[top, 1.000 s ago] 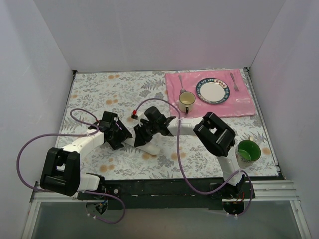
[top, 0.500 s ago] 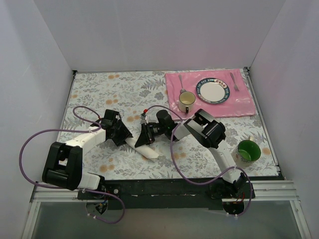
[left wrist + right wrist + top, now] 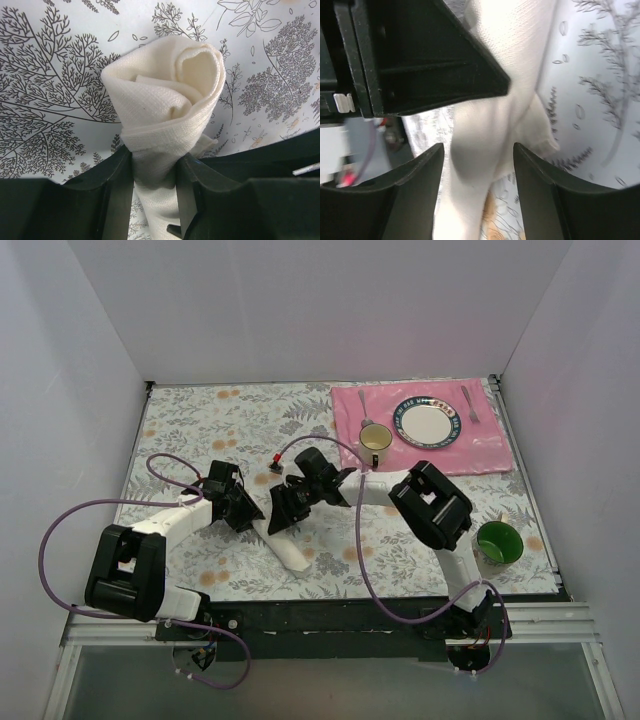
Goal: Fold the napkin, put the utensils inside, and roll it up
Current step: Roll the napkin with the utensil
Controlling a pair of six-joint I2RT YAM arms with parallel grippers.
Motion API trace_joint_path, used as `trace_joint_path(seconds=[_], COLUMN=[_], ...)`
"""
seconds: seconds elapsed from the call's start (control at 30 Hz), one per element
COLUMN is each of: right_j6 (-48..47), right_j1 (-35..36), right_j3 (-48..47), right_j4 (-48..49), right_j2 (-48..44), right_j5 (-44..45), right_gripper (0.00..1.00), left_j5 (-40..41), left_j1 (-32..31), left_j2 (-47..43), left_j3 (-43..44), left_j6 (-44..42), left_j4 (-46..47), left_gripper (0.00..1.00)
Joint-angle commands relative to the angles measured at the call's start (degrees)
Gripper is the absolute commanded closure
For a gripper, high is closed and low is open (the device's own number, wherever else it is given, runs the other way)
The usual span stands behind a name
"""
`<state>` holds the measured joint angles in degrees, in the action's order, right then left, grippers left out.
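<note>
The napkin (image 3: 289, 551) lies rolled into a tight off-white tube on the patterned table, its spiral end (image 3: 167, 90) facing the left wrist camera. My left gripper (image 3: 249, 517) is shut on the roll near that end, and both fingers (image 3: 119, 190) pinch the cloth inward. My right gripper (image 3: 283, 517) stands open astride the roll (image 3: 475, 170), with a gap on each side of the cloth. The two grippers sit close together over the tube's far end. The utensils are visible in the top view.
A pink placemat (image 3: 485, 450) at the back right carries a plate (image 3: 428, 425), a spoon (image 3: 365, 405), a fork (image 3: 469, 403) and a yellow mug (image 3: 375, 443). A green cup (image 3: 498, 542) stands beside the right arm's elbow.
My right gripper has opened off the roll and shifted slightly back. My left gripper has closed in on the roll's end. The roll has turned a little on the table.
</note>
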<state>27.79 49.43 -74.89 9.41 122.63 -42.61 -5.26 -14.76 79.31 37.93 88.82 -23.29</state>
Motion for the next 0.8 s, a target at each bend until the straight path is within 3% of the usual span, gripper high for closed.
trace_joint_path(seconds=[0.0, 0.1, 0.3, 0.77], right_j6=[-16.4, -17.1, -18.3, -24.5], right_j1=[3.8, 8.7, 14.7, 21.9], right_j3=[-2.5, 2.1, 1.9, -7.8], right_j4=[-20.4, -17.5, -14.0, -15.1], right_j2=[-6.2, -11.9, -14.0, -4.2], right_j5=[24.7, 39.6, 51.9, 61.1], right_gripper=[0.32, 0.29, 0.24, 0.21], left_j5=[1.3, 0.9, 0.0, -1.0], left_j1=[-0.2, -0.3, -0.3, -0.3], left_j2=[-1.5, -1.4, -0.5, 0.0], left_j3=[-0.9, -0.7, -0.1, -0.4], left_j6=[-0.8, -0.4, 0.0, 1.4], left_j4=[-1.2, -1.6, -1.9, -2.1], left_gripper=[0.73, 0.73, 0.73, 0.73])
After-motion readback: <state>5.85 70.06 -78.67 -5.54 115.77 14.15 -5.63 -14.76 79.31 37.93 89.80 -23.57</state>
